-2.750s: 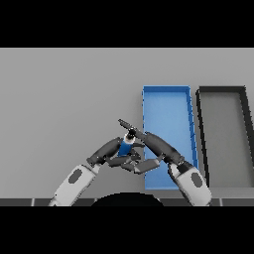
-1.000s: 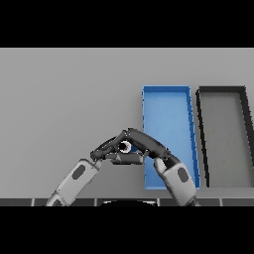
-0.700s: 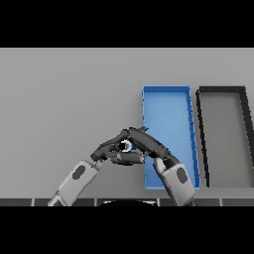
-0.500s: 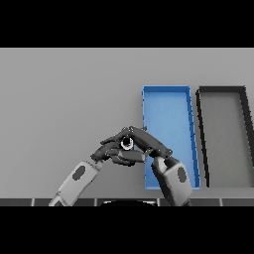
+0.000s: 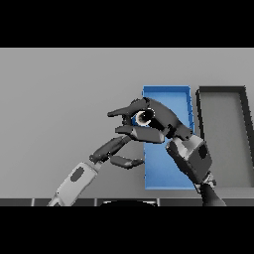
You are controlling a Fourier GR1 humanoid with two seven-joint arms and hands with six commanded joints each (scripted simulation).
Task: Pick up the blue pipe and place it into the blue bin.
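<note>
The blue pipe (image 5: 144, 117) shows only as a round open end with a sliver of blue, held above the table. My right hand (image 5: 161, 124) is shut on it, fingers curled over the top and thumb beneath, at the left wall of the blue bin (image 5: 166, 171). The rest of the pipe is hidden inside that hand. Below and to the left, my left hand (image 5: 115, 147) is open, its fingers straight and apart from the pipe, just left of the bin's wall.
A dark grey bin (image 5: 223, 134) stands right beside the blue bin on its right. Grey table (image 5: 59, 109) stretches to the left and behind both bins.
My right hand has risen and moved right with the pipe, from left of the bin to its left wall. The left hand has come off the pipe and stayed low.
</note>
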